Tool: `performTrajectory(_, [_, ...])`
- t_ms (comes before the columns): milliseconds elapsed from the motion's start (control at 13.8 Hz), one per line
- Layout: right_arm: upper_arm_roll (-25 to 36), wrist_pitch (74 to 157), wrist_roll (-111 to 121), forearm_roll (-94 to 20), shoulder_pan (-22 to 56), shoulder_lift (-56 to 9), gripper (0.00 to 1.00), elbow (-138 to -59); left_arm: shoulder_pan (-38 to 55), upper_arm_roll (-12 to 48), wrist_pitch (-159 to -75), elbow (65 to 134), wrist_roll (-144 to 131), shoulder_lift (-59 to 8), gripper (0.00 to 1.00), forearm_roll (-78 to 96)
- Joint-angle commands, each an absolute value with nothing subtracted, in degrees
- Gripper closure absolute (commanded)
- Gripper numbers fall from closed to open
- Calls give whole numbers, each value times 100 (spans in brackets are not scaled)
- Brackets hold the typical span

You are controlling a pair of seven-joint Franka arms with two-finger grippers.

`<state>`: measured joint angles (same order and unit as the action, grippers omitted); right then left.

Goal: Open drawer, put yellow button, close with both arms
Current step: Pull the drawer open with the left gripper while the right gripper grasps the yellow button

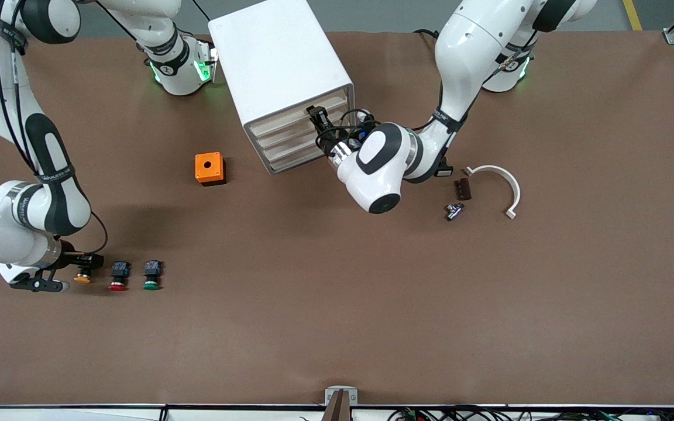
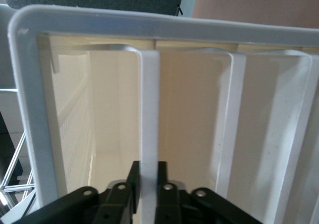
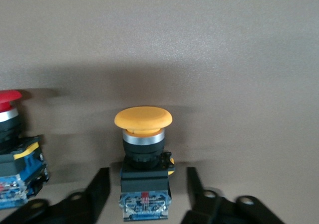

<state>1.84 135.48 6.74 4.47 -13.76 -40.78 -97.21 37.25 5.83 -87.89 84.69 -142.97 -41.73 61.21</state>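
Three buttons: yellow button [image 3: 143, 129], red button [image 1: 117, 276], green button [image 1: 151, 275] in a row on worktop [image 1: 337, 304], nearer front camera than cabinet [image 1: 281, 70].
Orange box [image 1: 209, 168]: beside cabinet.
Left claw [image 2: 148, 181]: pinched on drawer [image 2: 149, 109] front strip.
Right claw [image 3: 148, 189]: fingers spread, straddling yellow button's body, not touching.

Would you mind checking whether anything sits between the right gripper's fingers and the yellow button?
Nothing visible does. The right gripper is open with a finger on each side of the yellow button. The red button stands beside it, outside the fingers.
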Motion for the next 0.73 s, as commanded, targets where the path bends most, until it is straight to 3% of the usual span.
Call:
performTrajectory(0, [132, 13588, 598, 387, -1389, -4087, 60, -9703, 3753, 527, -8719, 8358, -14370, -4210, 100, 6258])
performTrajectory(218, [123, 13544, 606, 396, -1389, -4052, 72, -9642, 3569, 361, -8710, 8219, -14353, -4219, 100, 6188])
performTrajectory(436, [79, 13474, 624, 387, -1328, -3903, 72, -9624, 3052, 334, -8728, 8121, -13942, -4271, 100, 6222])
performTrajectory(655, [88, 12476, 197, 395, -1091, -3385, 72, -9536, 2778, 334, -8858, 8104, -13466, -4394, 100, 6232])
